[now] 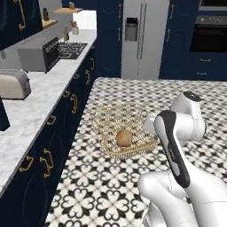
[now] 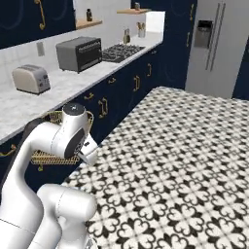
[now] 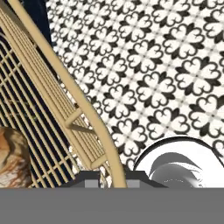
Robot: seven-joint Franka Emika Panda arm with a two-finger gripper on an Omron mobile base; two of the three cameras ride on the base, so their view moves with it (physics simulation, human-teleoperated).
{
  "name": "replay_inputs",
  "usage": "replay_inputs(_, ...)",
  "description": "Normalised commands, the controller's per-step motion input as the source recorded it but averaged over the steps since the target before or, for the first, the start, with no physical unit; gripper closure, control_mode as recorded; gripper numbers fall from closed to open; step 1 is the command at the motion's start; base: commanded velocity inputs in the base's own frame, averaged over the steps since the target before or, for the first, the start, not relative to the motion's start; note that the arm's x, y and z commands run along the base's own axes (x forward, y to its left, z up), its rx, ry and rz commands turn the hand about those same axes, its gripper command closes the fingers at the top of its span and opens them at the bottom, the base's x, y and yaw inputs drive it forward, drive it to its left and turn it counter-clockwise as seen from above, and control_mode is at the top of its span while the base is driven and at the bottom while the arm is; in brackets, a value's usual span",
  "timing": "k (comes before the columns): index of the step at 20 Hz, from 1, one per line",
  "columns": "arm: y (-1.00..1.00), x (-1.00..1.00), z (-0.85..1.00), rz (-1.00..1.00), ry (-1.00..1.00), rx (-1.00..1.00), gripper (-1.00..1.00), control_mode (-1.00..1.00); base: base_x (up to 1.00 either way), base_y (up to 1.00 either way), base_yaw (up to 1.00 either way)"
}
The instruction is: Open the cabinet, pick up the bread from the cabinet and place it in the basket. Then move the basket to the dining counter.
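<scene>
Kitchen, rendered: black-and-white patterned tile floor [image 1: 133, 186] underfoot, a long white-grey marble counter with brass-handled navy drawers [image 1: 40, 102] along one wall, carrying a cream toaster [image 1: 13, 84] and a grey toaster oven [image 1: 41, 53].

Item 1. Square golden wire-mesh basket with flared sides [image 1: 116, 119]. Location: held aloft over the floor, just off the drawer fronts of the marble counter. Likely light and fairly stiff, though the thin mesh may flex. Hold point: the solid rim bar, as now; a one-sided grip will want to tip it, so I judge it should travel level and slowly.

Item 2. Small round golden-brown bread roll [image 1: 124, 138]. Location: inside the basket, toward the near side of its floor; in the hand view it lies at the lower left on top of the mesh. Light, soft and free to roll; a tilted basket could spill it.

Item 3. My two-finger gripper [image 3: 111, 180]. Condition: jaws drawn together, pinching the basket's rim bar, which passes between the fingertips in the hand view.

Status, by my reading: bread is loaded; carrying the basket to the dining counter is the step in hand.
</scene>
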Motion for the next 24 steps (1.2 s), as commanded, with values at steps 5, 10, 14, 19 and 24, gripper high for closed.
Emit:
replay_inputs(5,0.00,0.00,0.00,0.00,0.00,0.00,1.00,1.00,0.10,-0.49,-0.85)
replay_inputs(10,0.00,0.00,0.00,0.00,0.00,0.00,1.00,1.00,0.12,-0.54,-0.83)
replay_inputs(14,0.00,0.00,0.00,0.00,0.00,0.00,1.00,1.00,0.10,-0.54,-0.84)
replay_inputs(19,0.00,0.00,0.00,0.00,0.00,0.00,1.00,1.00,0.28,-0.50,-0.78)
replay_inputs(24,0.00,0.00,0.00,0.00,0.00,0.00,1.00,1.00,0.96,0.01,-0.59)
